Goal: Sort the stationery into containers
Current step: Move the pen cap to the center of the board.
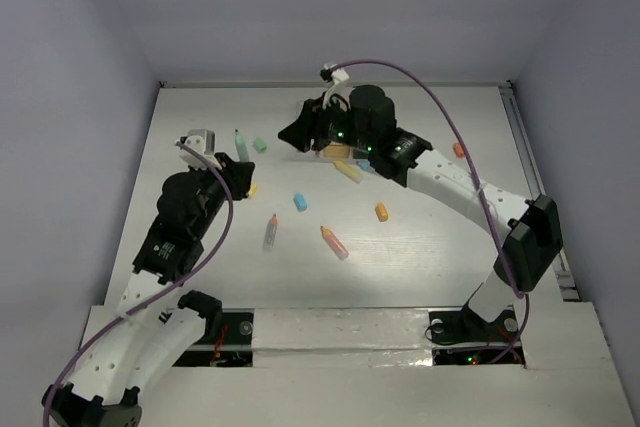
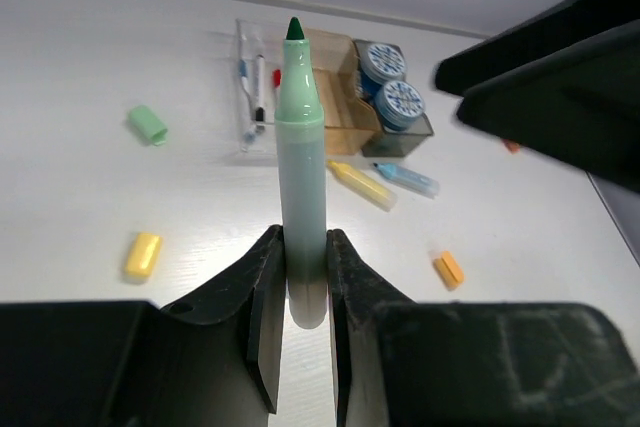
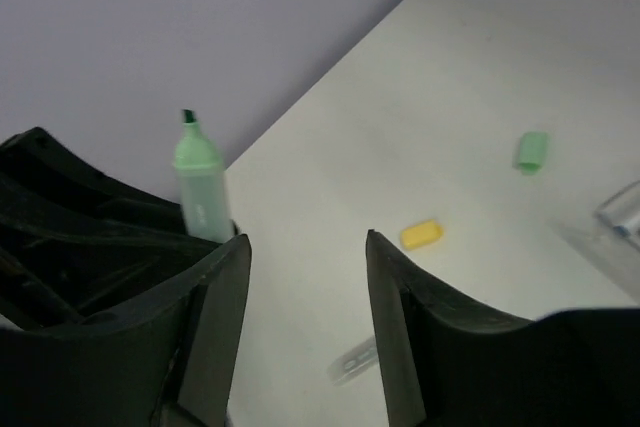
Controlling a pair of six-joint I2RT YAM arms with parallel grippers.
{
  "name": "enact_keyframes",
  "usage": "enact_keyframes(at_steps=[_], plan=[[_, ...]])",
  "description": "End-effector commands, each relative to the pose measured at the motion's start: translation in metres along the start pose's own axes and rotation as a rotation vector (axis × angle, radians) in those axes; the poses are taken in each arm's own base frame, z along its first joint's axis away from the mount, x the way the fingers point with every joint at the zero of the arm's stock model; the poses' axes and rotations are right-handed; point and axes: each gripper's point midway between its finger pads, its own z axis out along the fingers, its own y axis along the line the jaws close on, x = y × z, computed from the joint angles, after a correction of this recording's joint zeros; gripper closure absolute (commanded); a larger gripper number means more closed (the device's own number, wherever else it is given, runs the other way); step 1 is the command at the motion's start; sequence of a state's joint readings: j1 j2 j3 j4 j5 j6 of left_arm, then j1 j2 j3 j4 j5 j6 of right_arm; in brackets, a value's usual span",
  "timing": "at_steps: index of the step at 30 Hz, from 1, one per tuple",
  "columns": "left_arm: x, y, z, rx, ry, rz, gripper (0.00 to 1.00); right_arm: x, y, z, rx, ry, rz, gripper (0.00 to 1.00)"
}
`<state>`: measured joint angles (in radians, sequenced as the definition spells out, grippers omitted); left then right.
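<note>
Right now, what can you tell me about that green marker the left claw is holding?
The green marker is stubby and pastel green, plastic by its look, with a paler lower barrel, a collar partway up and a tapered nose ending in a dark green tip. It has no cap on. The left gripper is shut on its lower end, one finger on each side, and nothing else touches it. It is held tip-up, pointing toward the containers.

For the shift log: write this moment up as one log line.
left fingers: shut on green marker, uncapped | right fingers: open, empty | green cap: loose on table
</note>
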<state>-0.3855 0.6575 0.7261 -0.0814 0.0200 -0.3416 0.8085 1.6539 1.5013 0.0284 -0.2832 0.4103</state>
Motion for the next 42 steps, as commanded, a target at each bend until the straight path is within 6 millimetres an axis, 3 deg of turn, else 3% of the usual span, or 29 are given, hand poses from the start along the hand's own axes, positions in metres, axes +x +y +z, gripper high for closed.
enact_keyframes(at_steps=[1, 3, 4, 5, 6, 7, 8, 9, 11, 12, 13, 14, 15, 16, 17, 18, 19, 20, 22, 25, 26, 27, 29, 30, 35, 42], plan=[[-0.039, 0.009, -0.010, -0.074, -0.126, 0.011, 1.00, -0.032, 0.005, -0.020, -0.030, -0.061, -0.043, 0.53], [-0.040, 0.013, -0.010, -0.088, -0.137, 0.008, 1.00, -0.026, -0.016, -0.012, 0.000, -0.039, -0.041, 0.68], [-0.042, 0.012, -0.011, -0.083, -0.140, 0.008, 1.00, -0.020, -0.021, -0.007, 0.010, -0.014, -0.039, 0.71], [-0.042, 0.011, -0.011, -0.073, -0.141, 0.008, 1.00, -0.029, -0.025, -0.004, 0.016, -0.026, -0.047, 0.74], [-0.041, 0.007, -0.010, -0.054, -0.134, 0.007, 1.00, -0.012, -0.039, 0.010, 0.036, 0.029, -0.046, 0.76], [-0.043, 0.001, -0.011, -0.021, -0.142, 0.007, 1.00, -0.005, -0.050, 0.016, 0.054, 0.062, -0.046, 0.76], [-0.042, -0.012, -0.013, 0.053, -0.133, 0.010, 1.00, -0.019, -0.048, 0.023, 0.049, 0.042, -0.066, 0.76], [-0.040, -0.016, -0.013, 0.078, -0.132, 0.012, 1.00, 0.002, -0.066, 0.038, 0.078, 0.101, -0.066, 0.76], [-0.048, -0.022, -0.018, 0.107, -0.165, 0.014, 1.00, 0.005, -0.074, 0.054, 0.075, 0.123, -0.085, 0.75], [-0.053, -0.022, -0.020, 0.103, -0.175, 0.017, 1.00, -0.011, -0.072, 0.061, 0.072, 0.104, -0.120, 0.74], [-0.055, -0.021, -0.021, 0.094, -0.178, 0.019, 1.00, 0.010, -0.090, 0.079, 0.090, 0.149, -0.113, 0.74], [-0.058, -0.022, -0.021, 0.091, -0.184, 0.023, 1.00, 0.012, -0.095, 0.087, 0.090, 0.162, -0.124, 0.73], [-0.065, -0.024, -0.023, 0.095, -0.197, 0.028, 1.00, -0.012, -0.088, 0.095, 0.073, 0.117, -0.157, 0.71], [-0.066, -0.025, -0.022, 0.099, -0.198, 0.029, 1.00, 0.016, -0.108, 0.111, 0.093, 0.176, -0.148, 0.70], [-0.069, -0.029, -0.023, 0.113, -0.203, 0.028, 1.00, 0.017, -0.114, 0.119, 0.103, 0.174, -0.153, 0.69], [-0.072, -0.031, -0.024, 0.120, -0.211, 0.029, 1.00, 0.001, -0.113, 0.125, 0.106, 0.136, -0.169, 0.67], [-0.075, -0.033, -0.024, 0.127, -0.220, 0.030, 1.00, 0.005, -0.119, 0.132, 0.113, 0.134, -0.170, 0.66], [-0.076, -0.033, -0.024, 0.129, -0.221, 0.029, 1.00, 0.026, -0.138, 0.144, 0.143, 0.159, -0.160, 0.64], [-0.074, -0.032, -0.022, 0.127, -0.215, 0.024, 1.00, 0.026, -0.145, 0.154, 0.158, 0.135, -0.160, 0.57], [-0.068, -0.030, -0.019, 0.122, -0.199, 0.020, 1.00, 0.047, -0.173, 0.168, 0.222, 0.130, -0.159, 0.51], [-0.067, -0.030, -0.019, 0.123, -0.199, 0.019, 1.00, 0.050, -0.172, 0.173, 0.227, 0.123, -0.164, 0.49], [-0.066, -0.030, -0.018, 0.121, -0.196, 0.019, 1.00, 0.066, -0.174, 0.181, 0.230, 0.139, -0.170, 0.48], [-0.066, -0.030, -0.018, 0.125, -0.196, 0.016, 1.00, 0.070, -0.176, 0.188, 0.266, 0.127, -0.220, 0.46], [-0.065, -0.030, -0.017, 0.126, -0.194, 0.015, 1.00, 0.087, -0.179, 0.195, 0.272, 0.149, -0.241, 0.43], [-0.062, -0.034, -0.018, 0.148, -0.188, 0.009, 1.00, 0.115, -0.195, 0.202, 0.334, 0.174, -0.286, 0.38], [-0.061, -0.038, -0.019, 0.167, -0.187, -0.003, 1.00, 0.127, -0.212, 0.202, 0.392, 0.185, -0.300, 0.34]])
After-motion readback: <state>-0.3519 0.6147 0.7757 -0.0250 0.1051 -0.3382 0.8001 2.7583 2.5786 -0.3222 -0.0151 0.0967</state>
